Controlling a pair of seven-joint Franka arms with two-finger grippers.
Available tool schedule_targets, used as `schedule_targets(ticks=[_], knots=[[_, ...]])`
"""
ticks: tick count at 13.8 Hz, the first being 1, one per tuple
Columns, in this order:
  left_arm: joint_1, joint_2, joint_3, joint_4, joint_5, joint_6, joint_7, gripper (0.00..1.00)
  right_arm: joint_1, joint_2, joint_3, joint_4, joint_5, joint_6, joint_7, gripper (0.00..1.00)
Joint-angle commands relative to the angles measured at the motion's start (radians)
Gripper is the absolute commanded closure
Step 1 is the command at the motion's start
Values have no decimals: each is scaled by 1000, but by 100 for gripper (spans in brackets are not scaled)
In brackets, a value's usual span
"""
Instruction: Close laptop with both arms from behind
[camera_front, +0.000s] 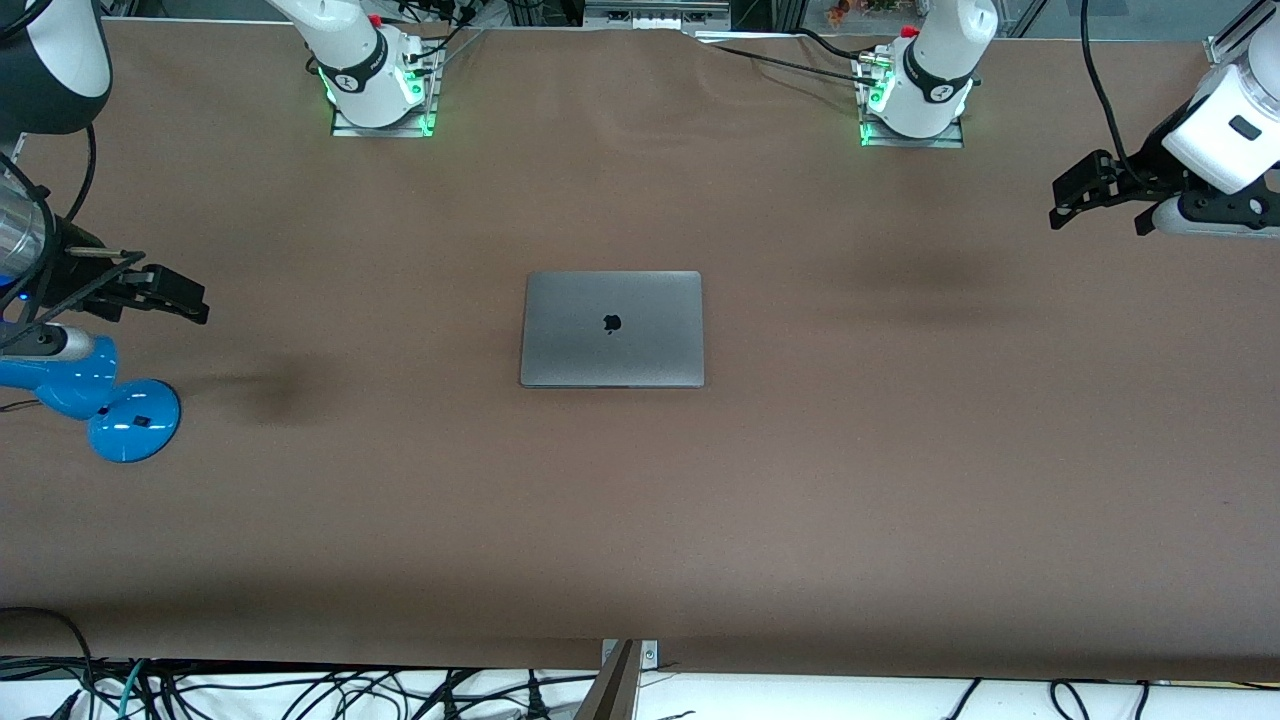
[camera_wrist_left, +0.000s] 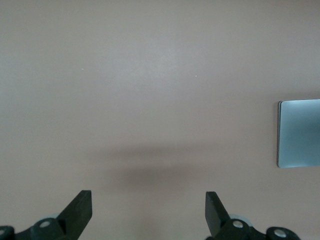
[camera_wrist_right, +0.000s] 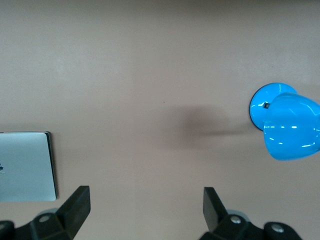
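Front view: flat rectangular grey metal laptop (camera_front: 611, 328) shut on matte brown table (camera_front: 800, 480)

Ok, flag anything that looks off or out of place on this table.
Nothing stands out. The laptop lies shut, flat and square on the table. The left gripper and right gripper hang open over bare table at their own ends. A blue lamp-like object sits at the right arm's end.

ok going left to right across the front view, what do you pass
right arm's open black gripper over the table → glossy blue lamp-shaped stand with round base → closed slim space-grey metal laptop lying flat, logo up → left arm's open black gripper over the brown table
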Motion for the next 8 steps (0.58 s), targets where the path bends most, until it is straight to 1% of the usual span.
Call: schedule_targets(ticks=[1, 4, 7, 8], knots=[[10, -31, -5, -26, -27, 13, 13, 0, -16, -34, 14, -23, 5, -36, -12, 0], [10, -26, -15, -30, -23, 10, -11, 0, -16, -45, 16, -21, 8, -65, -13, 0], [8, -22, -22, -26, -21, 2, -14, 0, -16, -45, 19, -7, 56, -89, -12, 0], [10, -22, -22, -22, -21, -4, -14, 0, -16, -45, 17, -7, 54, -89, -10, 0]])
